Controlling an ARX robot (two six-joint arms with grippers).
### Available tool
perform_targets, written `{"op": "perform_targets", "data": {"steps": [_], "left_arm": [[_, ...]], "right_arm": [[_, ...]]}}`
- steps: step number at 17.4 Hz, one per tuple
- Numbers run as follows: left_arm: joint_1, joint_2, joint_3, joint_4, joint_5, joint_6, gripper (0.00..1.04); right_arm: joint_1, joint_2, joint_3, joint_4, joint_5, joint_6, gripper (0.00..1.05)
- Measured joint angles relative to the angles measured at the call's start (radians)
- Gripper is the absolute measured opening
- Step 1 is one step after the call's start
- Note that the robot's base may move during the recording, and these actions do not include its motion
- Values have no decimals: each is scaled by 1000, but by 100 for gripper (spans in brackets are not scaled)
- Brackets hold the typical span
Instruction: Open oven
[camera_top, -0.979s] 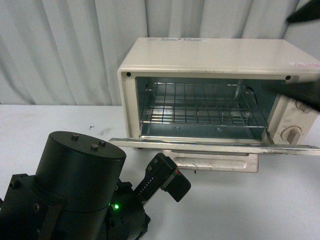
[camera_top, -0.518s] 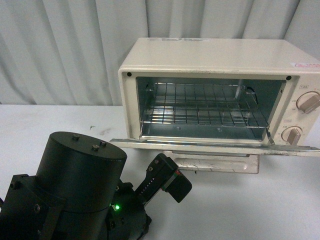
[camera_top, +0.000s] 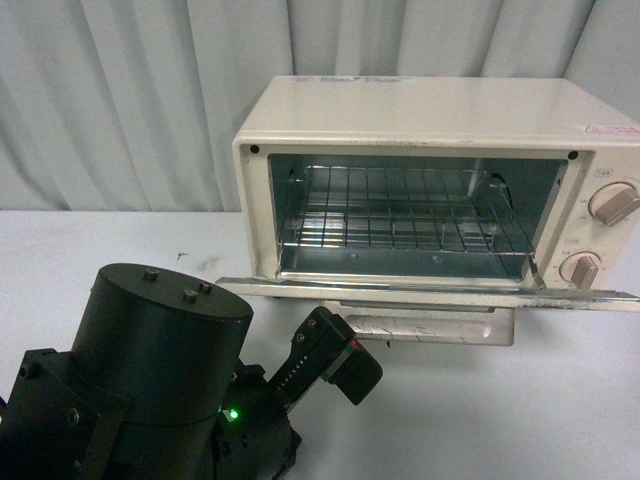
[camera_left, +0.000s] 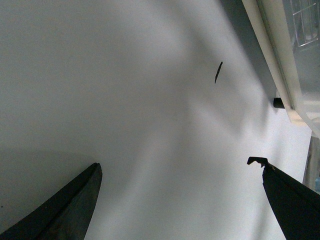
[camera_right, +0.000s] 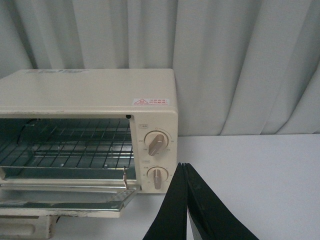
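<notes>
Facing open oven (camera_right: 90, 92), right hand (camera_right: 184, 168) closed; left hand (camera_left: 176, 163) spread

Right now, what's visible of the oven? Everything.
The oven is a cream, boxy toaster oven, seemingly painted metal, upright on the white table. Its drop-down door is fully open, lying about level, the beige bar handle hanging under its front edge. A wire rack sits in the shiny, otherwise empty cavity. Two beige knobs, upper and lower, stack on its right panel; a small label is on top. Only the table touches it.
</notes>
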Motion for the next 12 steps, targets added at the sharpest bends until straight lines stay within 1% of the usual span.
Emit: {"op": "perform_targets", "data": {"steps": [1, 2, 3, 5, 12], "left_arm": [[0, 0, 0, 0, 4, 0, 98], [0, 0, 0, 0, 4, 0, 98], [0, 0, 0, 0, 2, 0, 98], [0, 0, 0, 0, 3, 0, 98], [0, 0, 0, 0, 3, 0, 98]], "right_arm": [[5, -77, -25, -55, -3, 0, 2], [5, -111, -36, -75, -3, 0, 2], [5, -108, -64, -12, -3, 0, 2], [5, -156, -79, -97, -2, 2, 2], [5, -402, -79, -302, -3, 2, 2]]}}
